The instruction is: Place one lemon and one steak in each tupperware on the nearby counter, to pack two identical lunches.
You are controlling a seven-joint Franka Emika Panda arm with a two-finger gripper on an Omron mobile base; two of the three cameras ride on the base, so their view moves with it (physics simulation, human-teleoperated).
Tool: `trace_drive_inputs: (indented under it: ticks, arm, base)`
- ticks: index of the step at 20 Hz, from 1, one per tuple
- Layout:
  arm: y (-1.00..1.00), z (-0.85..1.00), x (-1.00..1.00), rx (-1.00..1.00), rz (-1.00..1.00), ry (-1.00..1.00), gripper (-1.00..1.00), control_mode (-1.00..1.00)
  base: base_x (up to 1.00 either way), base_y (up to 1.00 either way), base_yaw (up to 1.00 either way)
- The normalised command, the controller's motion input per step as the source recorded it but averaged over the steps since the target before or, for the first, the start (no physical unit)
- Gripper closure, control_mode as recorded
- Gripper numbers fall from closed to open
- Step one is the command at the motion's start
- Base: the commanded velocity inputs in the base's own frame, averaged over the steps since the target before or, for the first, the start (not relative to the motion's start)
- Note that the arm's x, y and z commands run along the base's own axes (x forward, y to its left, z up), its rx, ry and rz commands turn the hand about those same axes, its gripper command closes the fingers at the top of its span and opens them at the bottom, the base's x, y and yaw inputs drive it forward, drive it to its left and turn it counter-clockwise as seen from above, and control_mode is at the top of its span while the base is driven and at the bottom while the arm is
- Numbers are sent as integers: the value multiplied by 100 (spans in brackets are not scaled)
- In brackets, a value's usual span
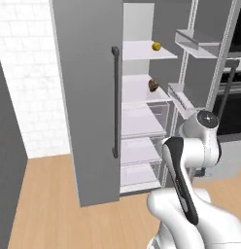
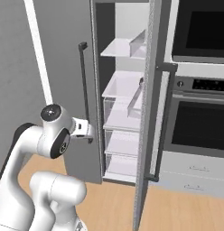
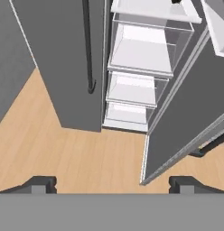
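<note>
A yellow lemon [image 1: 156,45] lies on an upper shelf of the open fridge. A brown steak [image 1: 153,85] sits on the shelf below it. My gripper [image 3: 112,182] hangs in front of the fridge, high enough to see onto the steak's shelf, looking down at the lower drawers and the floor. Its fingertips [image 3: 39,182] stand far apart with nothing between them, so it is open. The tupperware and the counter are out of view.
The fridge's left door [image 1: 88,97] is shut and carries a long dark handle [image 1: 115,102]. Its right door [image 2: 147,113] swings out toward me, with bins [image 1: 196,44] on the inside. An oven [image 2: 199,126] stands to the right. Wooden floor [image 3: 86,153] lies below.
</note>
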Motion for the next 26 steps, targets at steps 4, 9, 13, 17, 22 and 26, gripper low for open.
trace_drive_inputs:
  ticks: [4,9,13,17,22,26]
  arm:
    - [0,0,0,0,0,0,-100,100]
    - [0,0,0,0,0,0,-100,100]
    - [0,0,0,0,0,0,-100,100]
    - [0,0,0,0,0,0,-100,100]
    - [0,0,0,0,0,0,-100,100]
    - [0,0,0,0,0,0,-100,100]
  base:
    - [96,-1,-11]
    - [100,-4,-11]
    - [67,-8,-16]
    - [30,-19,-25]
    - [39,-12,-22]
    - [57,-13,-21]
